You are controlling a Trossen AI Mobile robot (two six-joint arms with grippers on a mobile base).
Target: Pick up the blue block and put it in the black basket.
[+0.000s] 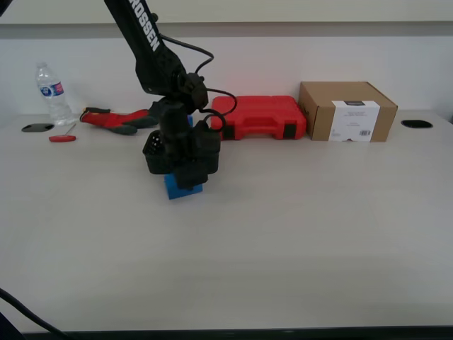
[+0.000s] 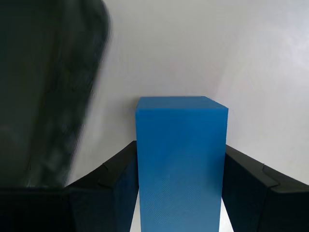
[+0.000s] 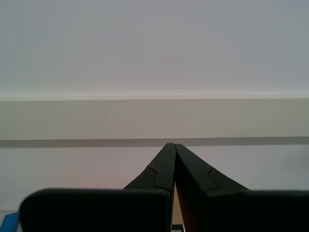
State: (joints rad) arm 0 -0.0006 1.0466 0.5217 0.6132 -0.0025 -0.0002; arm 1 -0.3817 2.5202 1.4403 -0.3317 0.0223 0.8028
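Observation:
The blue block (image 1: 182, 188) stands on the table under my first gripper (image 1: 185, 177). In the first wrist view the block (image 2: 181, 159) fills the gap between the two black fingers (image 2: 120, 179), which press on both of its sides. I cannot tell whether the block is lifted. The black basket (image 1: 154, 150) is right beside the gripper, toward the exterior view's left, and is partly hidden by it. It shows as a dark blur in the first wrist view (image 2: 48, 96). My second gripper (image 3: 173, 146) is shut and empty, facing a wall, out of the exterior view.
A red case (image 1: 258, 117) and a cardboard box (image 1: 347, 111) stand at the back. A water bottle (image 1: 51, 92), red-and-black gloves (image 1: 117, 119) and a red screwdriver (image 1: 62, 138) lie at the back toward the exterior view's left. A small blue bit (image 1: 190, 121) shows behind the arm.

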